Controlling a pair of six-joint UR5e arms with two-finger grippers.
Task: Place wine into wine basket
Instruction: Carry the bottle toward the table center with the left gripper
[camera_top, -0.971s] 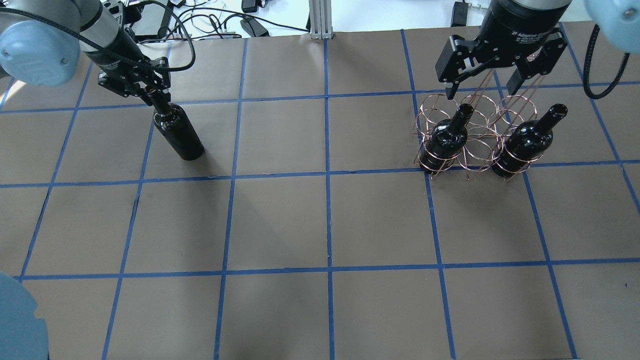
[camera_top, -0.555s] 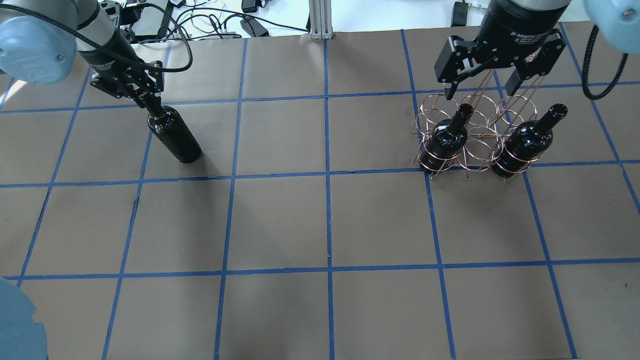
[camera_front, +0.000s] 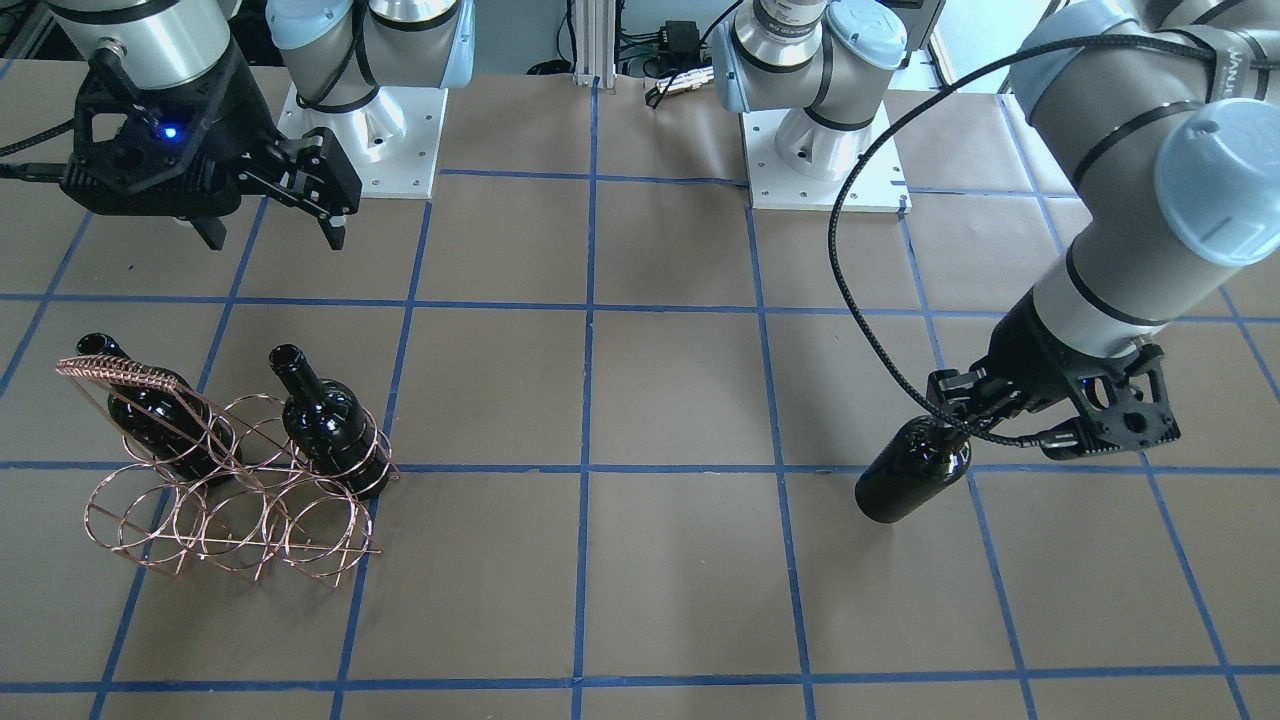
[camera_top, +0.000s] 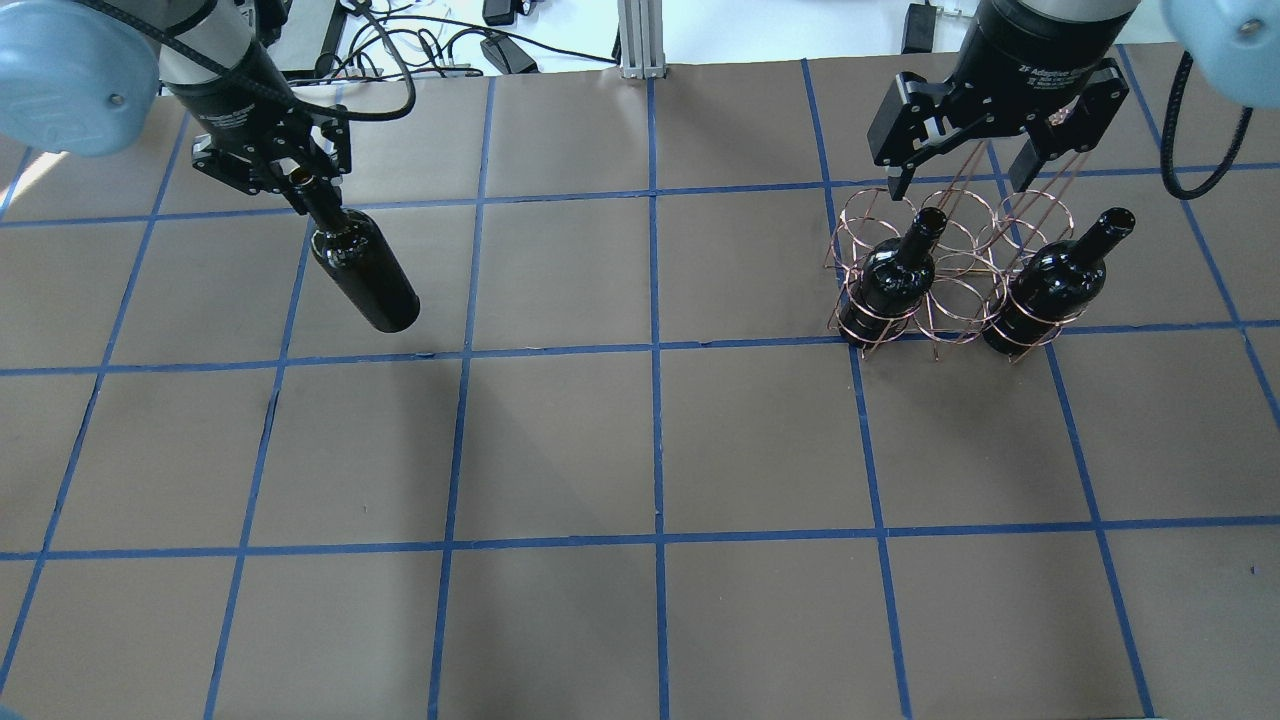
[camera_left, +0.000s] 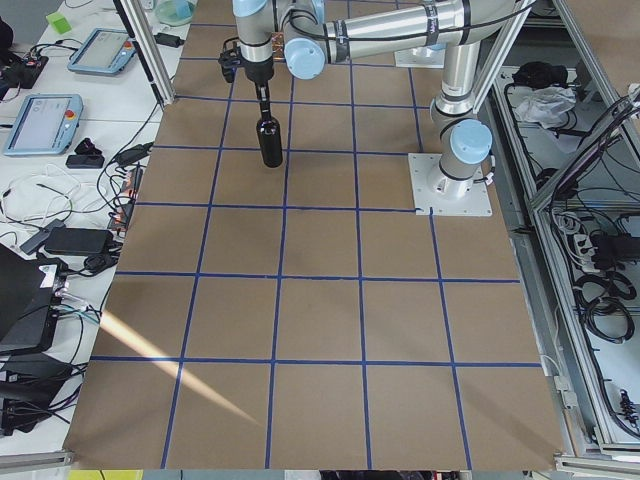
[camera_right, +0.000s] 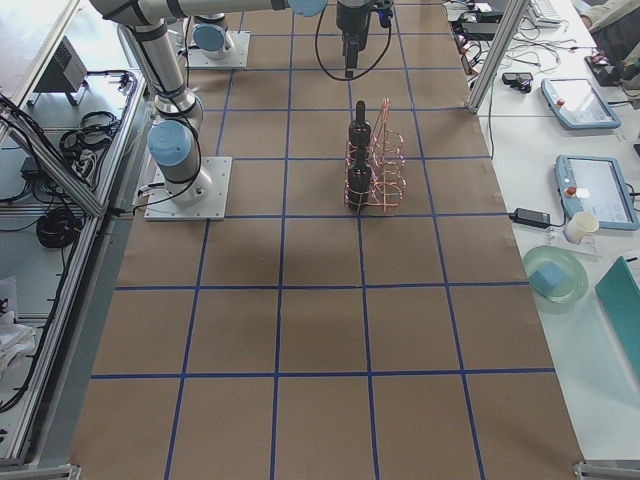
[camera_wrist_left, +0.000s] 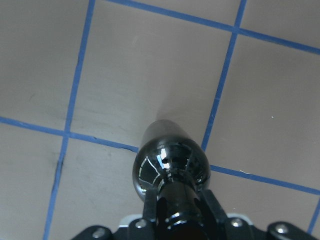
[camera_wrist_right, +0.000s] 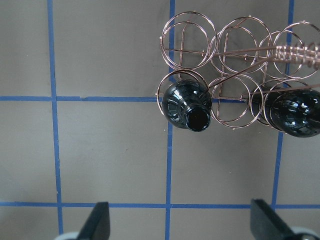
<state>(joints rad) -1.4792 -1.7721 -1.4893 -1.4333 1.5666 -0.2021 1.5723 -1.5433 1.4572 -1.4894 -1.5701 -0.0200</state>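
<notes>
tabletop (camera_top: 640, 450): brown paper, blue tape grid, fills the overhead frame.
wine basket (camera_front: 225, 500): copper wire rings, upper right of the overhead frame, standing on the tabletop.
wine (camera_top: 365, 275): black bottle, upper left of the overhead frame, well apart from the basket, held by its neck; whether its base touches the tabletop cannot be told.
two more bottles (camera_top: 893, 280) (camera_top: 1050, 285): upright, one in each end ring of one basket row.
right gripper (camera_top: 958, 183): over the basket, jaws spread, holding nothing.
left gripper (camera_top: 303, 185): jaws pinching the wine's neck.
</notes>
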